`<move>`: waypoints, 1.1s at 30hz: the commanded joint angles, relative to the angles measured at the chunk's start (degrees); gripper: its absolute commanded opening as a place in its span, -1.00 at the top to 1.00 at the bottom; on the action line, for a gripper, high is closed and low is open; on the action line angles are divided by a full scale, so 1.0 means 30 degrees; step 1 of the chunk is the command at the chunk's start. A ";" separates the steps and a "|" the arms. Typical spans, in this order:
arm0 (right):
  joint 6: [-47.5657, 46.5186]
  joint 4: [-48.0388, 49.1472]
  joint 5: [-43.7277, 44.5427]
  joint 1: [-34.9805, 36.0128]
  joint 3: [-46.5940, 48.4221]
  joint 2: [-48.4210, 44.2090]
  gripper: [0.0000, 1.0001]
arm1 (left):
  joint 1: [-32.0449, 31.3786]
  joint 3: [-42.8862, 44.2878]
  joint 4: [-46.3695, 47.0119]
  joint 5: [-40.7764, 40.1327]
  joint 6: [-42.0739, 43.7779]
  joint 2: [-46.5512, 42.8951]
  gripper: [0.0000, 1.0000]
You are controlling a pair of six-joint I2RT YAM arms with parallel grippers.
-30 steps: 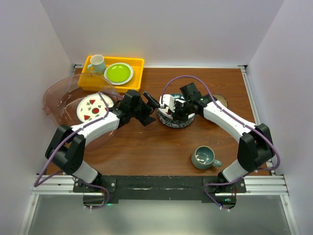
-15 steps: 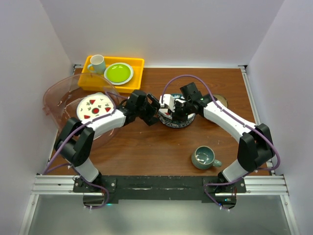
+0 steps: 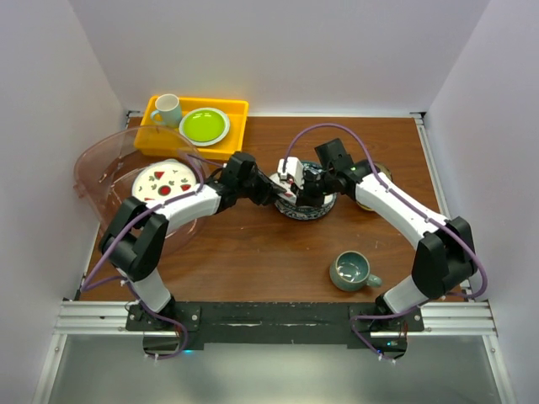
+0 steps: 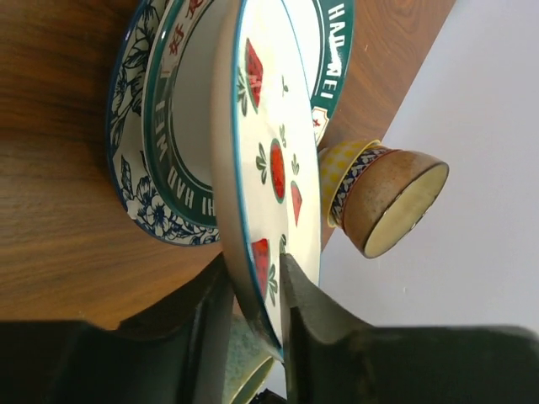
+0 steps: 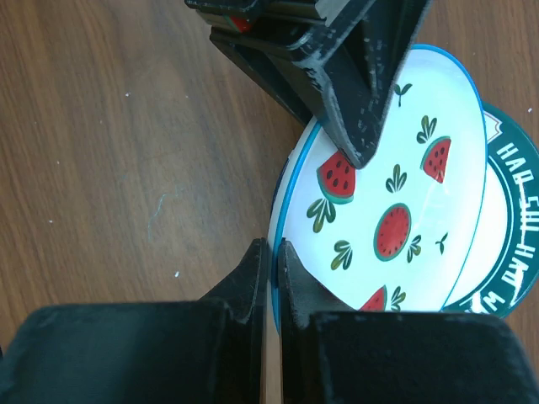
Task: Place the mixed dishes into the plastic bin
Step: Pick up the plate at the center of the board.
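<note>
A white plate with red watermelon pictures and a blue rim stands tilted on edge above a stack of patterned plates. My left gripper is shut on the plate's left rim, one finger on each face. Close beside it, my right gripper is shut on the same plate's rim. The stack shows a green-lettered plate on a blue-flowered one. The pinkish plastic bin at the left holds another watermelon plate. A teal mug stands at the near right.
A cream-tan bowl sits behind the right arm, partly hidden. At the back left, a yellow tray holds a white mug and a lime-green plate. White walls close in the table's sides.
My left arm has reached right to the plate stack, and its wide-open jaws have closed on the watermelon plate's rim. The right gripper kept its grip and shifted slightly.
</note>
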 commanded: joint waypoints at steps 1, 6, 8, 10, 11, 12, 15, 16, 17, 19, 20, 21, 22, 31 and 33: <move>-0.0104 0.0394 -0.2397 0.0203 0.1081 -0.1218 1.00 | -0.0086 0.0603 0.1646 -0.0065 0.0690 -0.0204 0.70; -0.0661 -0.0367 -0.2895 0.0203 0.0818 -0.1510 1.00 | -0.0086 0.0632 0.2232 0.0286 0.1742 -0.0906 1.00; -0.0924 -0.0864 -0.3189 0.0203 0.0817 -0.1685 1.00 | -0.0086 0.0603 0.2495 0.0316 0.2066 -0.1432 1.00; -0.1042 -0.1216 -0.3393 0.0174 0.0904 -0.1803 1.00 | -0.0057 0.0369 0.2847 0.0403 0.2622 -0.1844 1.00; -0.1159 -0.1566 -0.3452 0.0174 0.0934 -0.1891 0.92 | -0.0057 0.0136 0.3255 0.0462 0.2972 -0.2280 1.00; -0.1218 -0.1744 -0.3569 0.0174 0.0993 -0.2065 0.87 | -0.0028 -0.0011 0.3433 0.0549 0.3179 -0.2517 1.00; -0.1364 -0.2534 -0.3979 0.0057 0.1460 -0.2242 0.63 | 0.0060 -0.0626 0.4223 0.0725 0.3853 -0.3484 1.00; -0.1423 -0.2769 -0.4154 -0.0089 0.1781 -0.2301 0.56 | 0.0090 -0.0802 0.4429 0.0813 0.3942 -0.3950 1.00; -0.1423 -0.3206 -0.4533 -0.0177 0.1958 -0.2331 0.42 | 0.0119 -0.1152 0.4924 0.0872 0.4233 -0.4187 1.00; -0.1453 -0.3648 -0.5004 -0.0527 0.2484 -0.2419 0.29 | 0.0295 -0.1476 0.5336 0.1106 0.4469 -0.4888 1.00; -0.1598 -0.4172 -0.5180 -0.0675 0.2690 -0.2419 0.21 | 0.0353 -0.1768 0.5716 0.1194 0.4673 -0.5124 1.00; -0.1686 -0.4438 -0.5704 -0.0792 0.2866 -0.2448 0.04 | 0.0498 -0.1945 0.5923 0.1340 0.4791 -0.5359 1.00; -0.1716 -0.4702 -0.5912 -0.1083 0.3158 -0.2535 -0.03 | 0.0558 -0.2034 0.5983 0.1428 0.4879 -0.5767 1.00; -0.2360 -0.7105 -0.7347 -0.2696 0.4565 -0.3385 -0.45 | 0.1437 -0.2825 0.6188 0.2307 0.5700 -0.7643 1.00; -0.2332 -0.7370 -0.7641 -0.3221 0.4742 -0.3531 -0.50 | 0.1613 -0.2884 0.6013 0.2424 0.5934 -0.7938 1.00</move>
